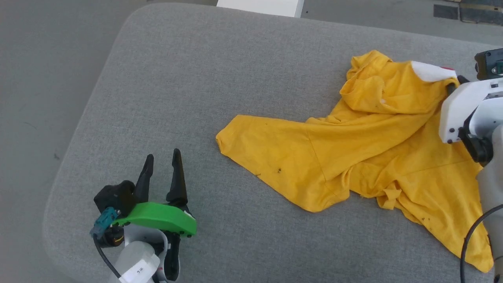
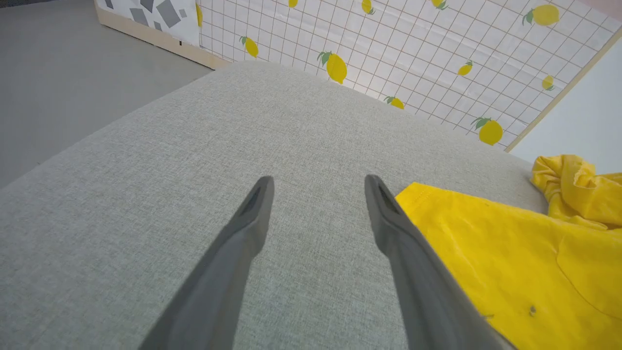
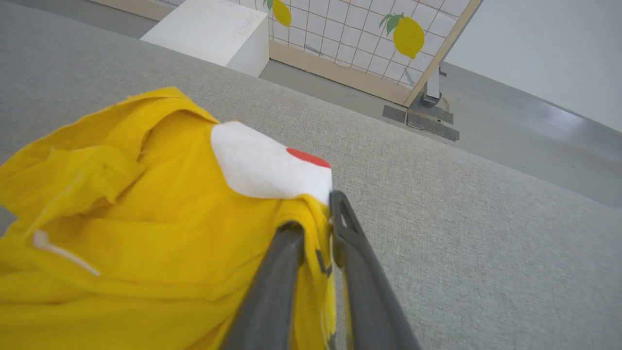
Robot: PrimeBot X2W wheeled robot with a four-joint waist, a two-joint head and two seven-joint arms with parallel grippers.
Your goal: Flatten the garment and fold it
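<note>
The garment (image 1: 365,145), a mustard-yellow T-shirt, lies crumpled over the right half of the grey cushioned surface (image 1: 196,78), one sleeve stretched out toward the left. A white patch with a red dot (image 3: 265,167) shows at its far right fold. My right gripper (image 3: 316,223) is opening around a fold of the garment (image 3: 146,218) just below that patch; in the head view the pale right arm (image 1: 467,110) covers the fingers. My left gripper (image 1: 162,159) is open above the surface at the lower left, nothing between its fingers (image 2: 252,214), the sleeve edge (image 2: 486,253) just to its right.
The grey surface ends in a rounded edge at the left, with grey floor (image 1: 39,78) beyond. A white box (image 3: 214,34) stands past the far edge, in front of a lemon-patterned panel (image 2: 413,48).
</note>
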